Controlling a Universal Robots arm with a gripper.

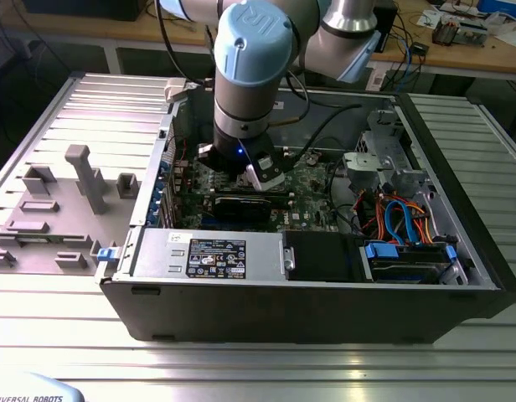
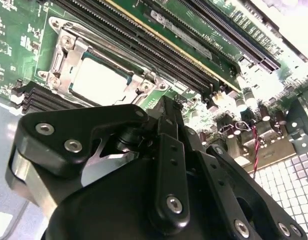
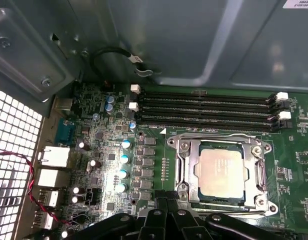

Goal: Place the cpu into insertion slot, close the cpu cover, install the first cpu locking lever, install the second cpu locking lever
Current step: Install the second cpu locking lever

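The cpu (image 3: 219, 172), a small square chip with a pale metal top, lies flat in the insertion slot (image 3: 259, 202) on the green motherboard; it also shows in the second wrist view (image 2: 96, 80). The cpu cover (image 3: 220, 143), a silver frame with a square window, lies down around the chip. Thin metal levers run along the frame's sides; whether they are latched I cannot tell. My black gripper (image 3: 166, 201) hovers just beside the socket with its fingers together and nothing between them. In the exterior view the gripper (image 1: 258, 172) reaches down into the open computer case.
Long black memory slots (image 3: 204, 107) run beside the socket, with the grey case wall (image 3: 194, 40) beyond them. A red-and-black wire (image 3: 24, 170) crosses the perforated rear panel. A black graphics card (image 1: 241, 205), power supply (image 1: 208, 251) and drive bay cables (image 1: 405, 222) fill the case.
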